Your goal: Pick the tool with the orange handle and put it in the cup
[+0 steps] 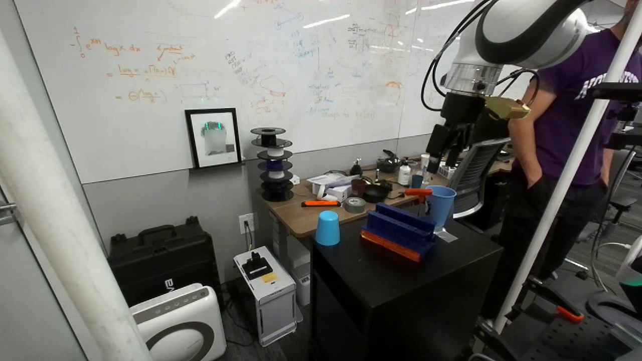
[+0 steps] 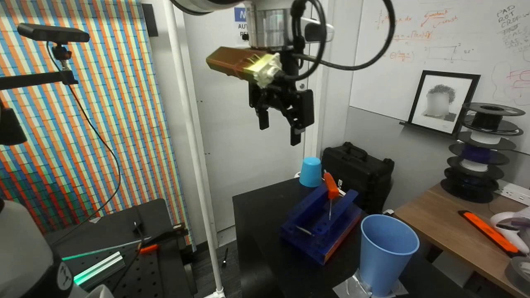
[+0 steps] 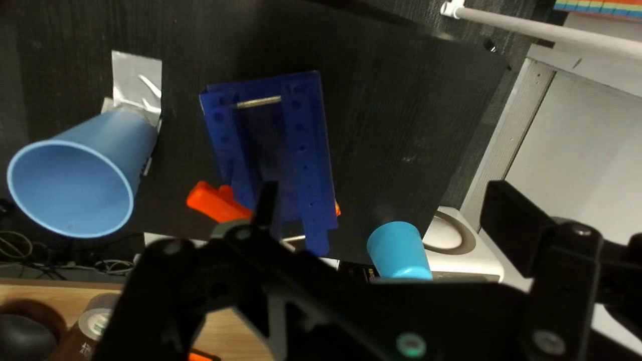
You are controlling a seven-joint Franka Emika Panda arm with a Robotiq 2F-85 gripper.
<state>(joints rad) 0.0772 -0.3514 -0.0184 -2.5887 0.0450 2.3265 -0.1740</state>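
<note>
Black bench carrying the dark blue twin-rail rack, and well above that rack hangs the tool, fingers spread wide, nothing between them. Just beside the rack stands the tall blue cup, upright, mouth up, and that one looks like the target. Across the rack from it, the smaller turquoise cup, upside down, so surely not the goal here. And smallest of the lot, the prize: the orange-handled driver, shaft planted upright in the rack's rail nearest the tall blue cup, untouched; how deep it sits, I can't tell.

So it's the approach, I'd say; the pick isn't made, the placing all to come. Look at the wrist view: the handle lies outside the gap between the jaws. The next move, then, calls for a sideways shift over that rail, jaws lined up to straddle the handle, and a careful descent. Once gripped, lift straight up: the shaft should clear the rack before any swing cupwards.
</note>
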